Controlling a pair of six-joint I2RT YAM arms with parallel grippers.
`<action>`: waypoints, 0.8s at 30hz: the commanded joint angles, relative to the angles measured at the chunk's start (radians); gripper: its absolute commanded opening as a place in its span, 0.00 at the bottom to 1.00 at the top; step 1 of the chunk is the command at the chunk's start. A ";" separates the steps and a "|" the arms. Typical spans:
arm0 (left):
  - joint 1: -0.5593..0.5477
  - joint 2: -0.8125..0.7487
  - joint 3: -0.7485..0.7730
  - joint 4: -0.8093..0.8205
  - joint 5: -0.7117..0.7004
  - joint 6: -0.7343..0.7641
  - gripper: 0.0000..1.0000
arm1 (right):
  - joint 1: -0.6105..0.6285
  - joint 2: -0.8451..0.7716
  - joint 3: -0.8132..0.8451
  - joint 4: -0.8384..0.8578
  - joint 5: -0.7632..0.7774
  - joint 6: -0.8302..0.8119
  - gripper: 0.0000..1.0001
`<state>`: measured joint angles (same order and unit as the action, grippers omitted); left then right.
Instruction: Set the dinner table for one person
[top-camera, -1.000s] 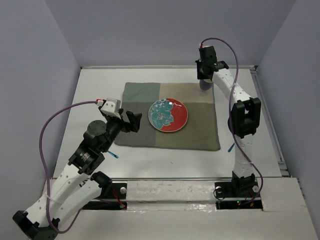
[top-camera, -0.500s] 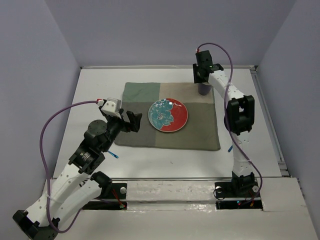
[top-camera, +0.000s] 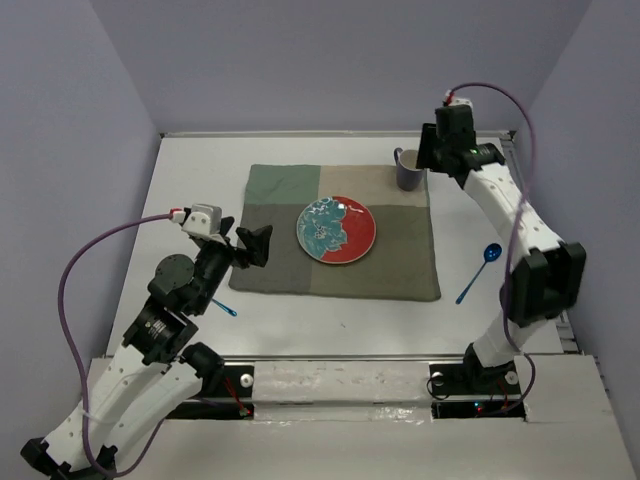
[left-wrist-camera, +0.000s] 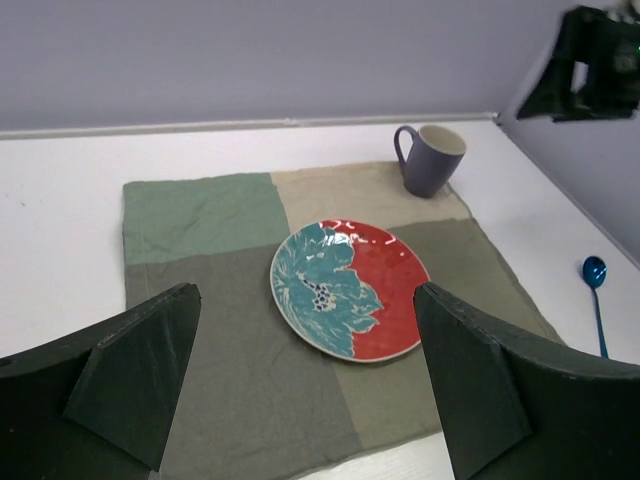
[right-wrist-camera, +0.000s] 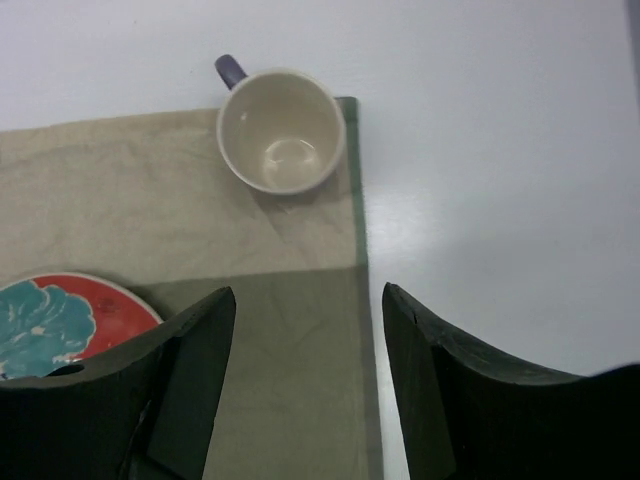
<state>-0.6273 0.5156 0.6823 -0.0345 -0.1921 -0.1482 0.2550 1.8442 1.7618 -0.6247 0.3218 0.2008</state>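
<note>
left tool (top-camera: 258, 243), jaws wide apart, arm raised; right tool (right-wrist-camera: 307, 293), jaws apart, arm far forward

A green-and-beige patchwork mat (top-camera: 280, 190) carries a red-and-teal floral plate (top-camera: 336, 231) at its centre and an upright purple mug (top-camera: 409, 171) at its far right corner. A blue spoon (top-camera: 476, 275) lies off its right edge.

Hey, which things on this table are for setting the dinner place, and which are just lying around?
For the job:
table
mat
plate
mug
blue spoon
second blue utensil, near left of the mat, partly hidden

Just lying about:
nothing that I can see
</note>
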 joint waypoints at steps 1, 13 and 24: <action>-0.026 -0.046 0.010 0.036 -0.069 0.024 0.99 | -0.042 -0.360 -0.342 0.022 0.097 0.147 0.61; -0.112 -0.097 0.005 0.001 -0.165 0.029 0.99 | -0.282 -0.654 -0.835 -0.167 -0.038 0.470 0.51; -0.114 -0.114 0.002 0.008 -0.144 0.030 0.99 | -0.424 -0.514 -0.932 -0.015 -0.121 0.394 0.45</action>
<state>-0.7341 0.4099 0.6823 -0.0624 -0.3260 -0.1349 -0.1532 1.2900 0.8707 -0.7425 0.2436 0.6216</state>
